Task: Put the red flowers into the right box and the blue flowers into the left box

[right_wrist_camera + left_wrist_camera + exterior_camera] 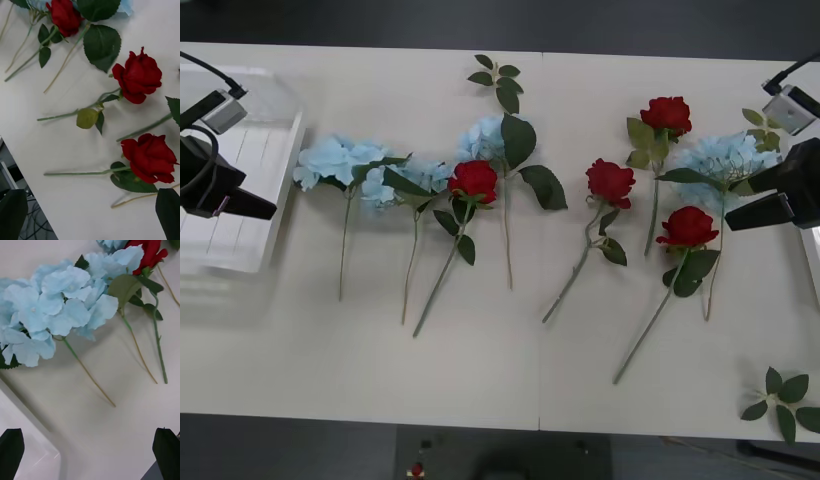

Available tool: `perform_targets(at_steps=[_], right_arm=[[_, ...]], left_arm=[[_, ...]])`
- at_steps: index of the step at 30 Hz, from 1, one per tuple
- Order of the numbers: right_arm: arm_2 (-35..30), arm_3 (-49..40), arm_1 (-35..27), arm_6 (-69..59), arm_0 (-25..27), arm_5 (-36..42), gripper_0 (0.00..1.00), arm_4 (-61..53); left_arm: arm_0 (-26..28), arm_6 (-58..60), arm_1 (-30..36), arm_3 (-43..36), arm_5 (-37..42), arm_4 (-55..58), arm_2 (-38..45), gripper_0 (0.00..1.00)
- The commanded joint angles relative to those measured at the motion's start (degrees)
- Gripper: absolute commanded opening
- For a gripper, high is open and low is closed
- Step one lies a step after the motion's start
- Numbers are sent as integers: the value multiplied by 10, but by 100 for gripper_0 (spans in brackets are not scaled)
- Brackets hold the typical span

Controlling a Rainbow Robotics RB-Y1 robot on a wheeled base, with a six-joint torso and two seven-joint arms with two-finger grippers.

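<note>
Several red flowers lie across the white table, among them roses at mid-left [473,180], centre [610,182] and right [688,227]. Several blue flowers lie among them, from the far left [335,160] to the far right [725,160]. The left box [275,200] sits at the table's left end. My left gripper [250,205] hovers open over its inner rim, close to the leftmost blue flower [48,311]. A sliver of the right box [816,285] shows at the right edge. My right gripper [755,215] hovers open just right of the nearest rose [152,157].
Loose green leaf sprigs lie at the back centre [498,80] and the front right corner [780,395]. Long stems point toward the table's front edge. A seam [540,350] runs down the table's middle.
</note>
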Motion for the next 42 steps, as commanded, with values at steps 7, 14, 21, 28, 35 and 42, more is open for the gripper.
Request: perform_targets(at_steps=[7, 14, 21, 28, 35, 42], right_arm=[[32, -9, -10, -162, -21, -1, 100, 52], [32, -7, -11, -360, -33, 30, 100, 108], [33, 27, 33, -476, -34, 28, 100, 219], [33, 68, 77, -564, -34, 30, 100, 302], [55, 88, 104, -574, -34, 17, 100, 382], [80, 113, 131, -578, -34, -3, 100, 467]], left_arm=[[-18, 136, -9, 6, -78, -20, -58, 100], [-18, 204, -16, -3, -198, -13, -129, 100], [-18, 313, -18, -3, -220, -17, -154, 100], [-20, 380, -19, -4, -226, -76, -167, 100], [-46, 467, -24, -3, -278, -167, -245, 100], [-66, 537, -52, -3, -277, -234, -274, 100]])
